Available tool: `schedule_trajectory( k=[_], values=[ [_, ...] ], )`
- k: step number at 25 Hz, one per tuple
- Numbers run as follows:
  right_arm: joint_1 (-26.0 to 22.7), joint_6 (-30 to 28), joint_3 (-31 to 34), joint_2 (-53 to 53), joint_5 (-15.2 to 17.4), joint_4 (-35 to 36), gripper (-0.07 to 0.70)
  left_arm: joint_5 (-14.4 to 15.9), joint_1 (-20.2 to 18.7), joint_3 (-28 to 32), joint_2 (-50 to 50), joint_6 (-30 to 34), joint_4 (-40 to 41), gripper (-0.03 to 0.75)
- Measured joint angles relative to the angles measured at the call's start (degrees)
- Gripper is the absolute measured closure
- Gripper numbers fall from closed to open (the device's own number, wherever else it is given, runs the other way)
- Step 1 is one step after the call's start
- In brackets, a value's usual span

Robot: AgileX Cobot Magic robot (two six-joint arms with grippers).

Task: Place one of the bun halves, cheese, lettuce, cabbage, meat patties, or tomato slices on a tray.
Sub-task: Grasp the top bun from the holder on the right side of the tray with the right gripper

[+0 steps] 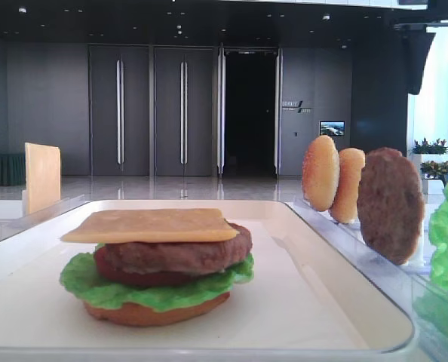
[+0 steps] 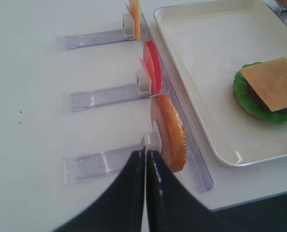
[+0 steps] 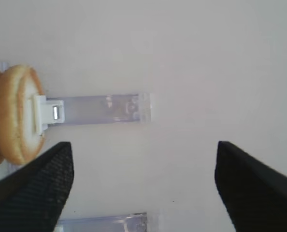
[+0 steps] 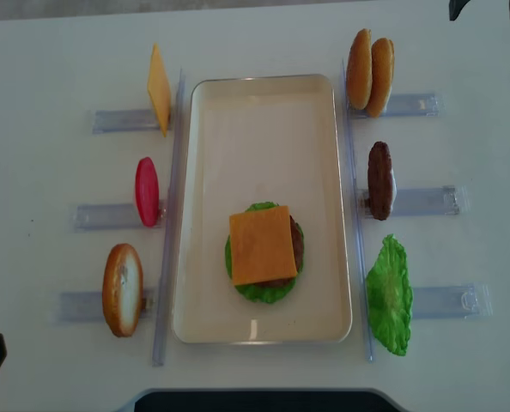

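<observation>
White tabletop (image 4: 40, 60) is seen bare along the far left edge of the overhead view, with open room left outside three clear plastic holders. Starting at the left column: a cheese slice (image 4: 158, 89) is stood on edge at about ten o'clock from the tray, tomato slices (image 4: 146, 190) are held upright at nine, and a bun bottom (image 4: 122, 289) is propped at about eight. The left gripper (image 2: 145, 159) is seen in its wrist view with its dark jaws pressed together, nothing between them, tips just beside that bun bottom's holder.

Next, the tray (image 4: 264, 103) is laid lengthwise in the middle; its far half is bare, and the near half is occupied by a stack: bun base, lettuce (image 4: 255, 290), a red slice, a meat patty (image 1: 179, 255), and a cheese square (image 4: 263, 245) on top.

Moving right, clear rails are run along the tray's long rim. At two o'clock two bun halves (image 4: 369, 73) are stood side by side; at three, a spare patty (image 4: 379, 180) on edge; at four, a loose lettuce leaf (image 4: 389, 296). The right gripper (image 3: 143, 183) is held with jaws wide apart over bare table, a bun at ten o'clock in its view, nothing held.
</observation>
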Motion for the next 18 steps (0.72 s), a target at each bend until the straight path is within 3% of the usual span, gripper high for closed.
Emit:
schedule_trajectory(
  k=[9,18],
  values=[
    [10.45,4.55,0.0,0.19,0.0,-0.06,0.041,0.0,0.0,0.0,0.0,0.0,0.0,0.716],
    [17.23,8.86,-2.49,0.76,0.07,0.84,0.043,0.0,0.0,0.0,0.0,0.0,0.0,0.716]
  ],
)
